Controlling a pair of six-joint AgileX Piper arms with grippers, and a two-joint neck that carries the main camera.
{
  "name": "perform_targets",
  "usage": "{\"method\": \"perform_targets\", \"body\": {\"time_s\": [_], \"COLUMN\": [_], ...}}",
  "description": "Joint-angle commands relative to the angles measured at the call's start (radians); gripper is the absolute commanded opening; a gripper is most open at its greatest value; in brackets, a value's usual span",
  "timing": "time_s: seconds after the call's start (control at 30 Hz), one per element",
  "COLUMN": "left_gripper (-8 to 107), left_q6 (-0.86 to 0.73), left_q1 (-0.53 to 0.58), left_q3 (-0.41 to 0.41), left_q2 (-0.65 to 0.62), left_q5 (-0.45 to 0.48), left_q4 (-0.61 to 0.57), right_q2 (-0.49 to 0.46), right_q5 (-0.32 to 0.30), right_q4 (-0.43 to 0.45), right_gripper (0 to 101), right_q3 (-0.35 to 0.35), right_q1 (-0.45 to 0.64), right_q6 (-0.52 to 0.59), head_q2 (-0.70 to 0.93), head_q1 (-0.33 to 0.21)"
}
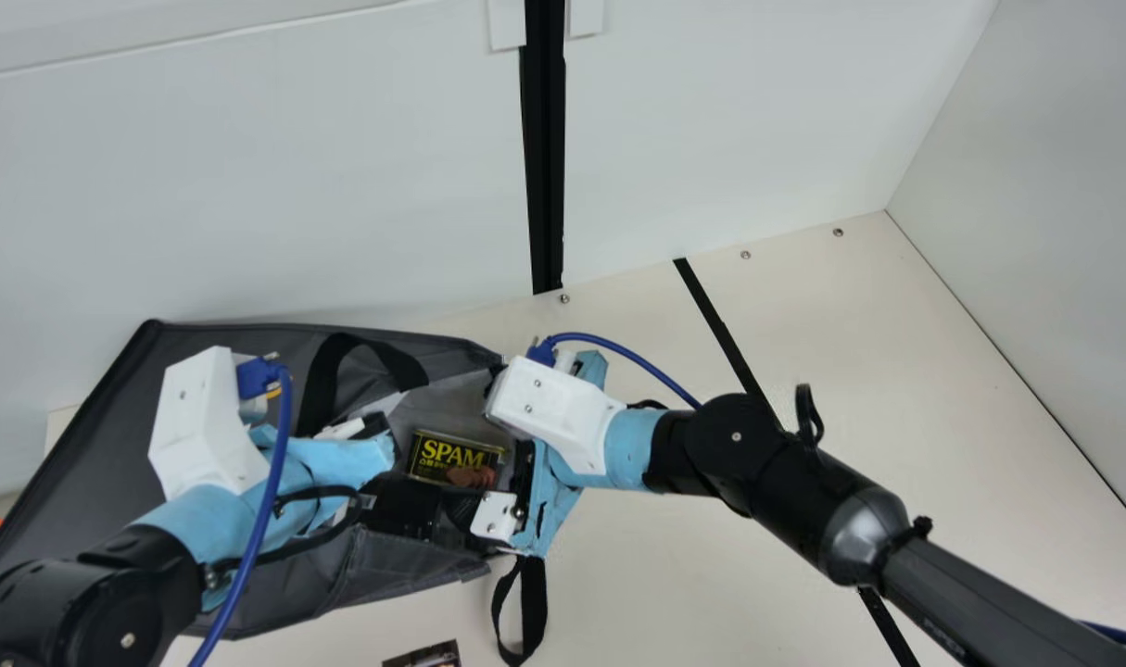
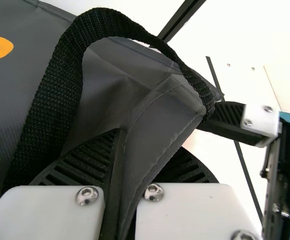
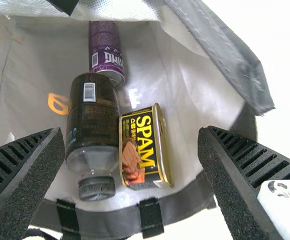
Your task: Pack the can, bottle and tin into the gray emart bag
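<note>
The tin point(image 3: 142, 147) sits inside the gray bag point(image 1: 90, 435), right beside the bottle point(image 3: 92, 117), whose cap points toward the bag's mouth. Farther in, by the bottle's base, the purple can point(image 3: 105, 55) lies on the pale lining. The right pincer point(image 1: 488, 454) is at the mouth with its fingers spread wide; in the right wrist view the tin and bottle appear between them, deeper in the bag, neither of them gripped.

Over on the bag's far side, the left pincer point(image 1: 373, 427) is closed on a fold of the gray cloth, next to a black handle point(image 2: 50, 100). Another handle point(image 1: 532, 602) hangs out onto the cream surface point(image 1: 896, 371), below the right pincer in the main view. A dark printed thing point(image 1: 423, 656) lies near it, partly out of view.
</note>
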State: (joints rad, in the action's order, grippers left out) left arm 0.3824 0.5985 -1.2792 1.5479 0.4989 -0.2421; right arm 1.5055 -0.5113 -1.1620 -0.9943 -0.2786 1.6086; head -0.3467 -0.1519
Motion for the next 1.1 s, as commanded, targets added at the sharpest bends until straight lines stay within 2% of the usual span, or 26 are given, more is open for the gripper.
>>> {"method": "perform_targets", "body": {"time_s": [0.0,0.6,1.07], "left_gripper": [10,10,10], "left_q6": [0.0,0.0,0.0], "left_q1": [0.0,0.0,0.0], "left_q3": [0.0,0.0,0.0], "left_q2": [0.0,0.0,0.0], "left_q5": [0.0,0.0,0.0], "left_q4": [0.0,0.0,0.0], "right_q2": [-0.016,-0.178,-0.306], "right_q5": [0.004,0.017,-0.003], "right_q4": [0.009,0.129,0.237], "right_gripper": [91,91,91], "right_q3": [0.007,0.089,0.137], "right_q1": [0.002,0.037,0.103], "right_q6": [-0.014,-0.153,-0.271], "head_q2": [-0.002,-0.002,-0.002], "head_q1": [-0.023,-0.023,-0.023]}}
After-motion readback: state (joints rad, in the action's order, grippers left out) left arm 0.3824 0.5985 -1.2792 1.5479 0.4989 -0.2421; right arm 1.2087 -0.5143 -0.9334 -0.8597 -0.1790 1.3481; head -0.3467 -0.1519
